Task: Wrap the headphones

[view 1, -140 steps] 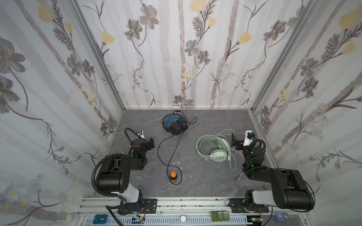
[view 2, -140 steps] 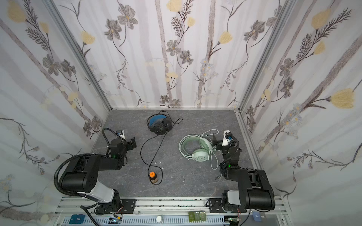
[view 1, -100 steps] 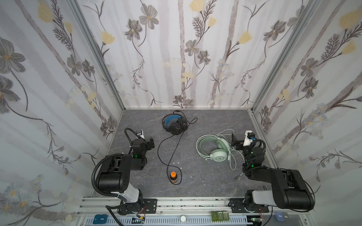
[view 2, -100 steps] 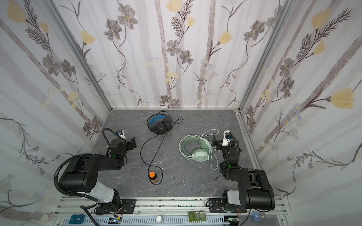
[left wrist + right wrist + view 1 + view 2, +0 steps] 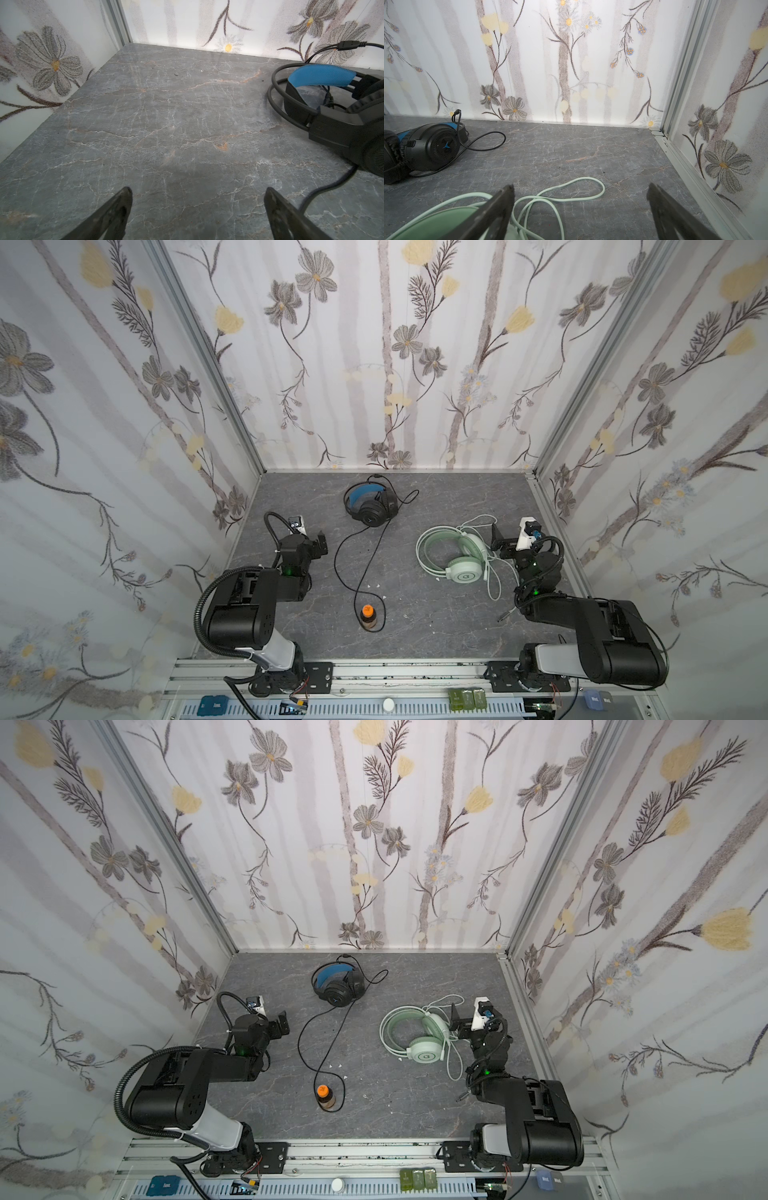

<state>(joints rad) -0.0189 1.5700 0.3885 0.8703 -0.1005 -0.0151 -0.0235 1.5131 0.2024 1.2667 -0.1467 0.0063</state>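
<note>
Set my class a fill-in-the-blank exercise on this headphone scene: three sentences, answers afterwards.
1. The inner headband of the black headphones is ____.
2. The cap of the small bottle is ____.
3. The left tool and right tool both stand ____, holding nothing.
Answers: blue; orange; open.

On the counter [image 5: 436, 626], the far headset [image 5: 372, 508] lies near the back wall, slightly left of centre. Its cable [image 5: 365, 568] runs forward and curls around the bottle [image 5: 367, 616], which stands upright near the front middle. The right headset [image 5: 453, 547] lies right of centre, its cord [image 5: 492, 580] trailing to its right and forward. The left gripper [image 5: 197, 193] sits left of the cable, apart from it. The right gripper [image 5: 580, 190] sits just right of the right headset.
</note>
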